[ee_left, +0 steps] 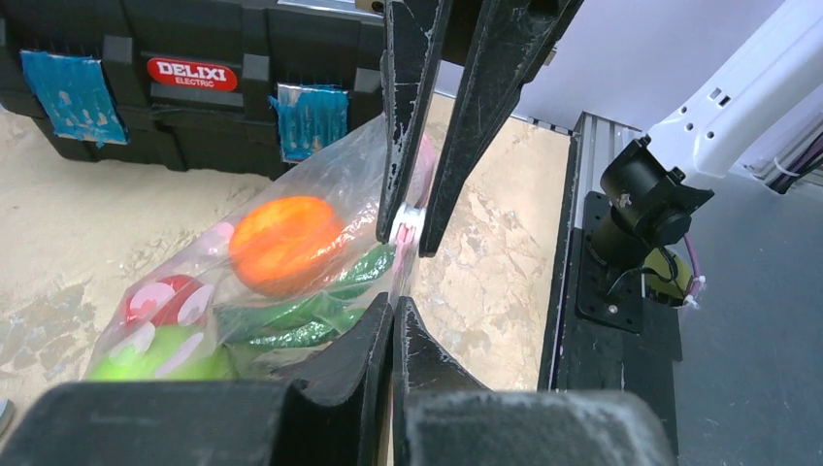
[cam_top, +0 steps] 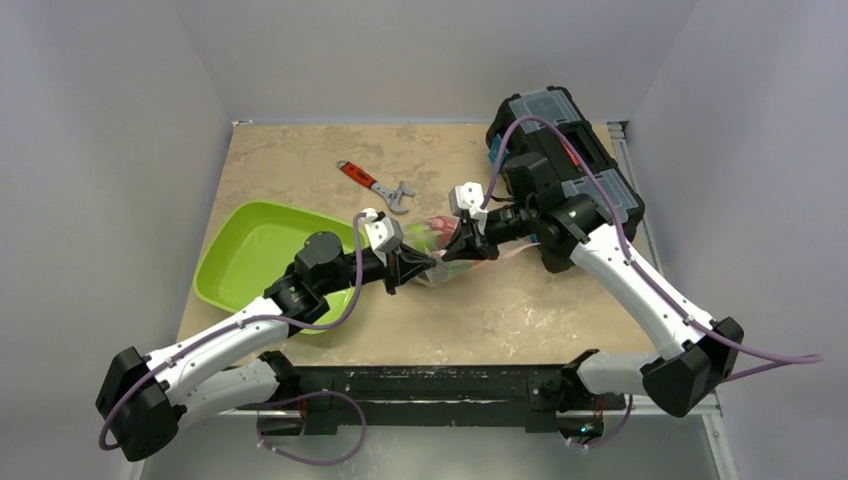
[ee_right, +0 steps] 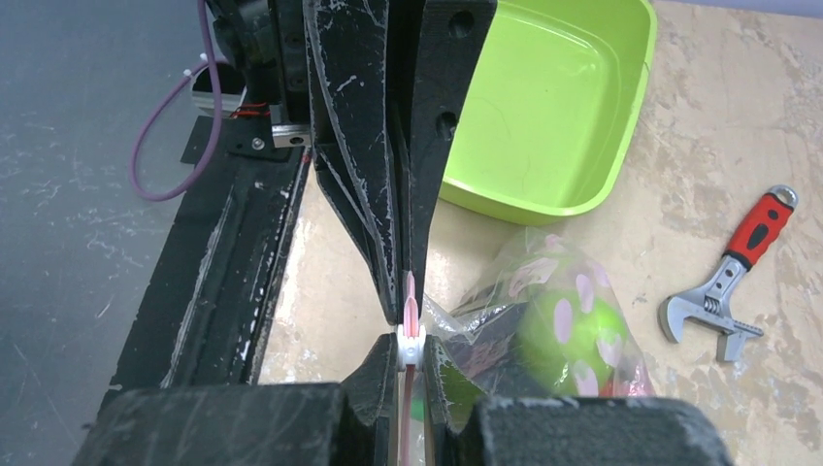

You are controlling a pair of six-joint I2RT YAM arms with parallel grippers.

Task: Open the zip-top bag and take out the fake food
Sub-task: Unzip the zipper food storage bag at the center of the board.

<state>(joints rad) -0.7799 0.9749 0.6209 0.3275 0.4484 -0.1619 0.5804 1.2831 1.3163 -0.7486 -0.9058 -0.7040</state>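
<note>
The zip-top bag (cam_top: 432, 236) lies at mid-table between both grippers. My left gripper (ee_left: 393, 303) is shut on the bag's pink zip edge; it is also in the top view (cam_top: 428, 268). My right gripper (ee_right: 410, 345) is shut on the white zip slider (ee_right: 410, 349), right against the left fingertips; it shows in the top view too (cam_top: 452, 250). Inside the bag (ee_left: 320, 184) I see fake food: an orange fruit (ee_left: 286, 243), green pods (ee_left: 311, 311), a red piece (ee_left: 160, 296) and a green ball with pink spots (ee_right: 573, 325).
A green tray (cam_top: 255, 255) stands at the left, close to my left arm. A red-handled wrench (cam_top: 375, 183) lies behind the bag. A black toolbox (cam_top: 565, 150) stands at the back right. The table's front edge is well away from the grippers.
</note>
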